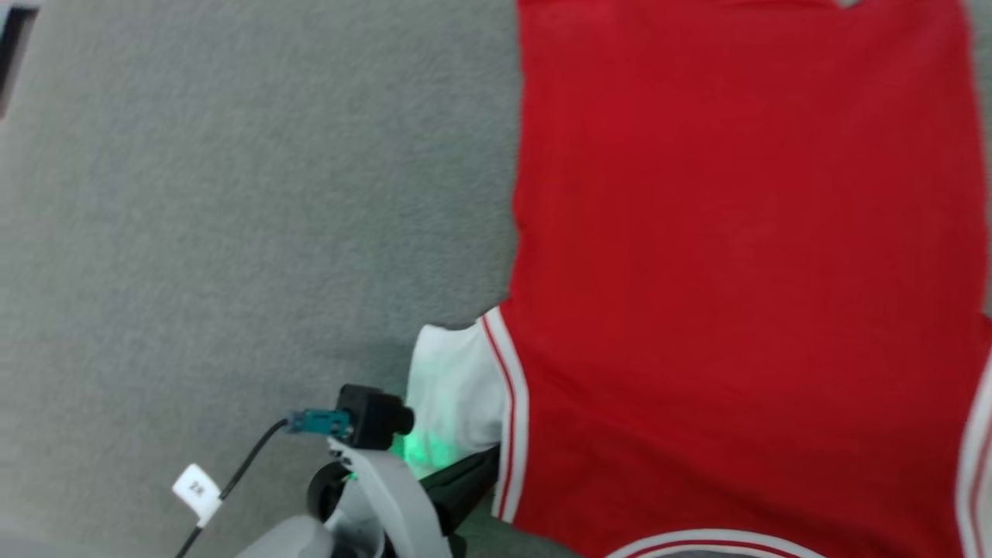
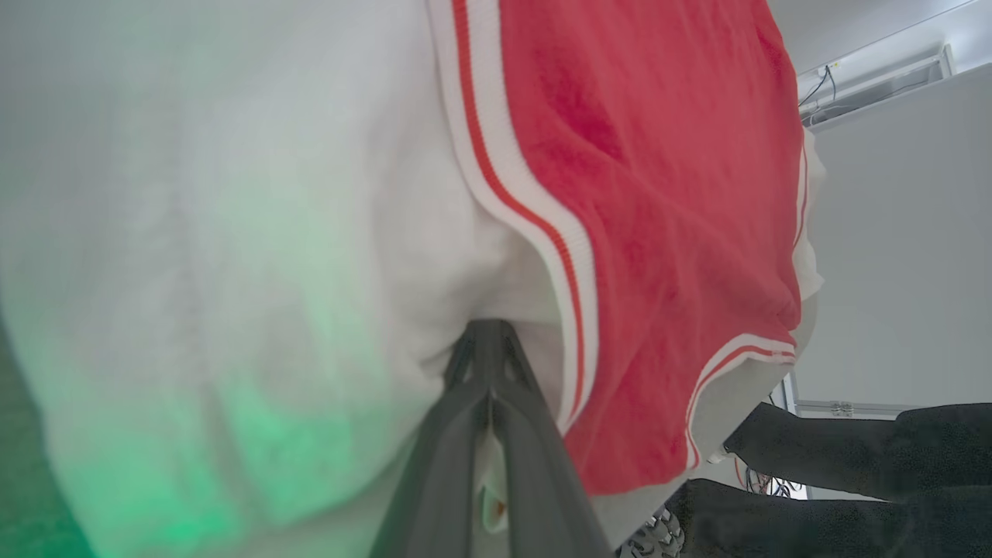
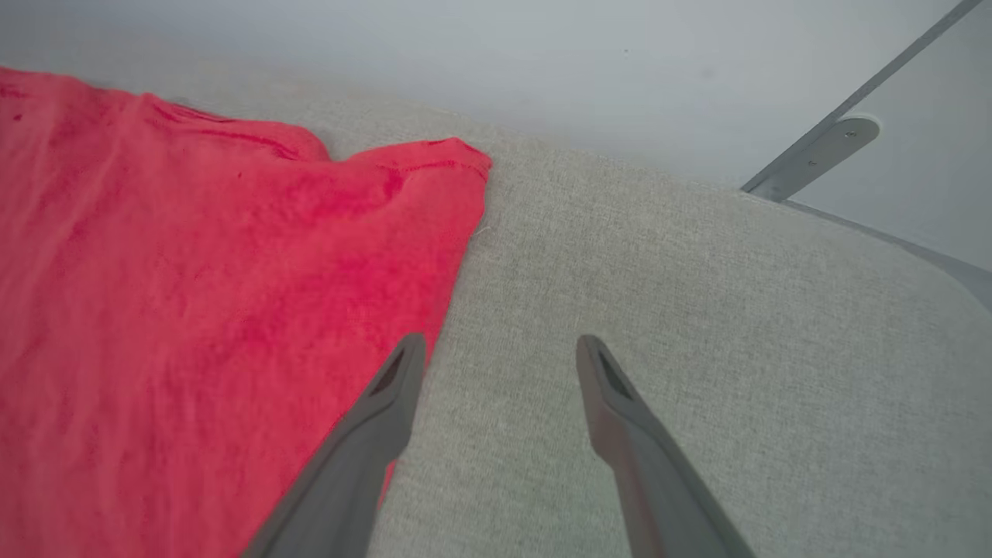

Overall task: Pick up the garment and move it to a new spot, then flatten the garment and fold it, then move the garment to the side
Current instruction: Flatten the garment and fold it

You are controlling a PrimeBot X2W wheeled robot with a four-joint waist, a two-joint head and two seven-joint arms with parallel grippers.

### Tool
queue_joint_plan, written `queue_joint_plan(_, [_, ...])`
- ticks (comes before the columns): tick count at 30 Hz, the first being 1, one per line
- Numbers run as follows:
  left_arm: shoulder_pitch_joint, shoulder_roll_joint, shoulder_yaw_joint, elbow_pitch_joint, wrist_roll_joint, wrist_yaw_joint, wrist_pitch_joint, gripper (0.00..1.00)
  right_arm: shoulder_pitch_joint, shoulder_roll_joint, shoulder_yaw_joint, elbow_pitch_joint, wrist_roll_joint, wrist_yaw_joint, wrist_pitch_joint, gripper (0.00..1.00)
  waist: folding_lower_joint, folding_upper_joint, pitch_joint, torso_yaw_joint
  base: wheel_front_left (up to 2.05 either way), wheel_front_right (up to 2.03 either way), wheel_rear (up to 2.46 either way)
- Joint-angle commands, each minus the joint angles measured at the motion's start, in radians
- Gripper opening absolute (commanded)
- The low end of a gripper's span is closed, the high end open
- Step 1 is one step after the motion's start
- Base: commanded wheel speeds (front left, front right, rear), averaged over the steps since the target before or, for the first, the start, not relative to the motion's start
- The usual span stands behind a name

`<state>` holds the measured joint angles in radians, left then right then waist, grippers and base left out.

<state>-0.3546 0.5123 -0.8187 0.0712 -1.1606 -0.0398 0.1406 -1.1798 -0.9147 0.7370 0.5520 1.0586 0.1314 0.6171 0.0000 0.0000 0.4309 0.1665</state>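
Garment [image 1: 736,271] spread flat on grey fabric surface [image 1: 232,232], red side up, over right part. One red corner near surface's far edge in right wrist view. Left gripper [image 2: 487,349] pinched tight on garment's white panel, just beside striped trim. Right gripper [image 3: 500,349] spread wide, holding nothing, over bare surface. One finger at garment's red edge.

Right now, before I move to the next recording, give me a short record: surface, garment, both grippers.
surface: grey fabric padding
garment: mostly red, spread on the surface
left gripper: fingers shut on the white panel beside the striped trim
right gripper: open, fingers apart over the surface at the garment's red edge, holding nothing
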Motion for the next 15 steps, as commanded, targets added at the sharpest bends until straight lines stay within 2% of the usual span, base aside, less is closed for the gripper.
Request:
queue_joint_plan(1, [-0.024,-0.032,-0.015,0.035,0.013,-0.001,0.006,0.0,-0.062,0.02,-0.012,0.074,-0.029,-0.002,0.038,1.0,0.0,0.0,0.115,0.122,0.0,0.0,0.0])
queue_joint_plan(2, [-0.024,-0.032,-0.015,0.035,0.013,-0.001,0.006,0.0,-0.062,0.02,-0.012,0.074,-0.029,-0.002,0.038,1.0,0.0,0.0,0.115,0.122,0.0,0.0,0.0])
queue_joint_plan(9, [-0.048,-0.076,-0.042,0.086,0.022,-0.023,0.003,0.0,-0.18,0.102,-0.04,0.285,-0.109,-0.002,0.061,1.0,0.0,0.0,0.185,0.187,0.0,0.0,0.0])
queue_joint_plan(15, [-0.064,-0.086,-0.045,0.123,0.023,-0.031,-0.003,0.0,-0.211,0.149,-0.02,0.416,-0.146,-0.002,0.173,1.0,0.0,0.0,0.207,0.2,0.0,0.0,0.0])
